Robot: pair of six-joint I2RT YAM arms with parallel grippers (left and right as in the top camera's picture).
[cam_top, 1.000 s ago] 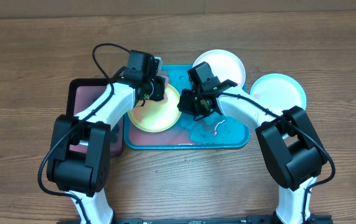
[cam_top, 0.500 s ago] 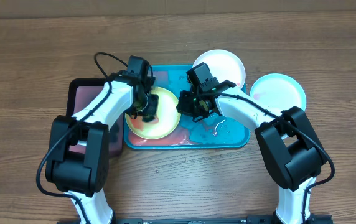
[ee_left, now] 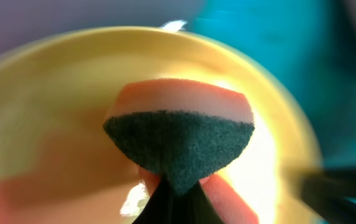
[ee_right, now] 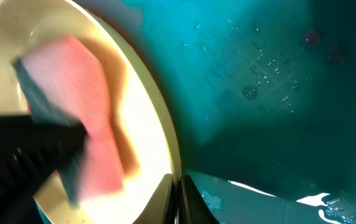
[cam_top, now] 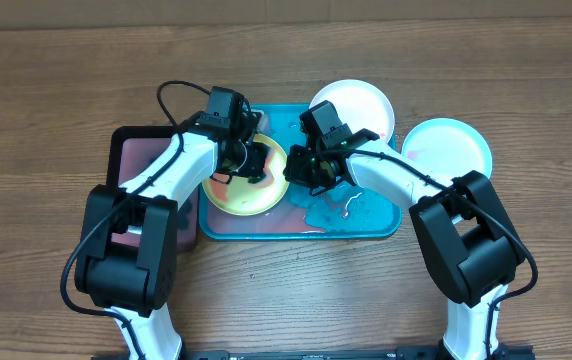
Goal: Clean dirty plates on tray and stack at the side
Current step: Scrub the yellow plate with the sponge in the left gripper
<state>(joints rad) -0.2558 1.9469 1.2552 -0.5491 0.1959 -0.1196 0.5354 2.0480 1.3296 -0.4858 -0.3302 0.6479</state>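
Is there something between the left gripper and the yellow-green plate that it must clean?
Only the sponge, which the left gripper holds against the yellow-green plate. The right gripper pinches the plate's right rim; nothing else visible stands between.

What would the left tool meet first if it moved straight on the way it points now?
Beyond the sponge it grips, the left tool would probably meet the yellow-green plate in the tray. How close it is remains unclear.

Brown table point(cam_top: 56, 70) w/ wood grain, evenly lit.
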